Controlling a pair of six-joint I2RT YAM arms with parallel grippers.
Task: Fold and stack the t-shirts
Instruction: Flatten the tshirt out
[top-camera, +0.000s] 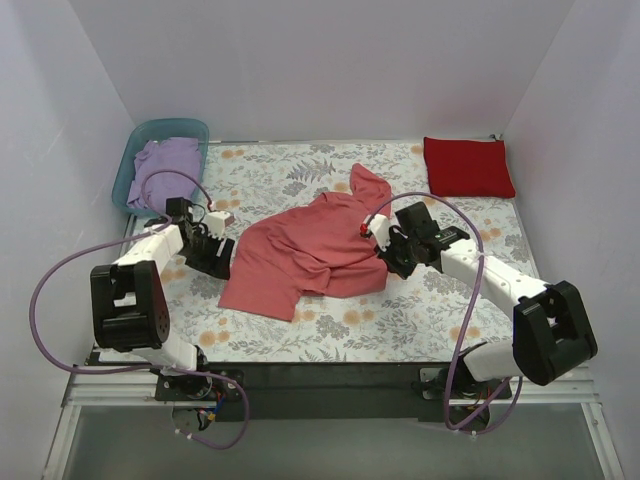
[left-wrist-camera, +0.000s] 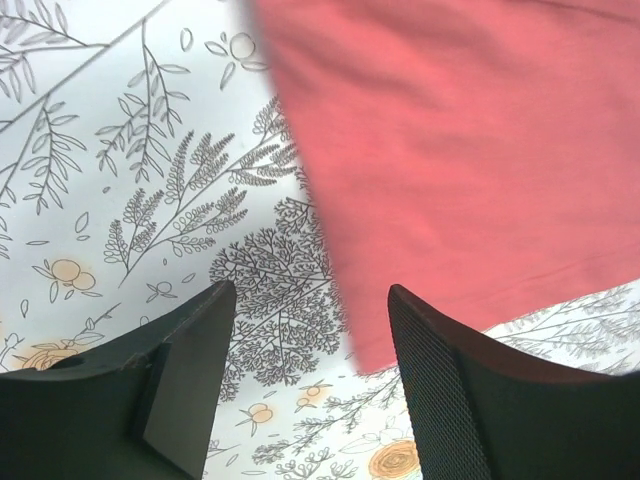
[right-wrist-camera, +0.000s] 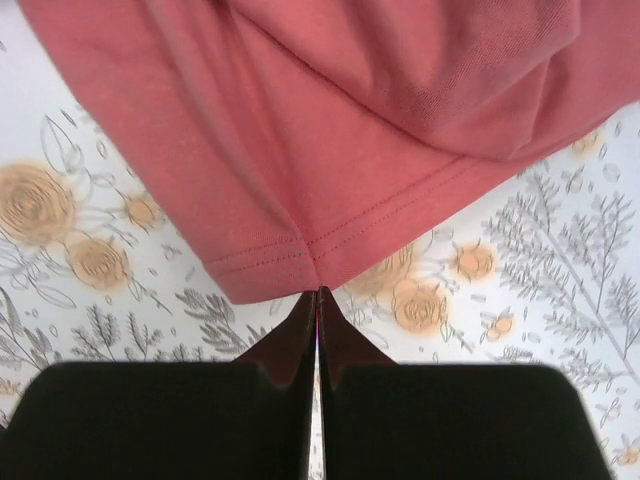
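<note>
The salmon-pink t-shirt (top-camera: 310, 250) lies crumpled and spread on the middle of the table. My right gripper (top-camera: 385, 256) is shut on its hem at the shirt's right edge; in the right wrist view the closed tips (right-wrist-camera: 318, 292) pinch the stitched hem (right-wrist-camera: 300, 250). My left gripper (top-camera: 220, 250) is open at the shirt's left edge. In the left wrist view its jaws (left-wrist-camera: 310, 290) stand wide apart over a corner of the shirt (left-wrist-camera: 450, 150). The deep red t-shirt (top-camera: 467, 166) lies folded at the back right. The lavender t-shirt (top-camera: 163, 165) lies in the tub.
A white floral-print cloth (top-camera: 400, 320) covers the table. The teal plastic tub (top-camera: 172, 126) stands at the back left corner. White walls close in the left, back and right sides. Purple cables loop beside both arms.
</note>
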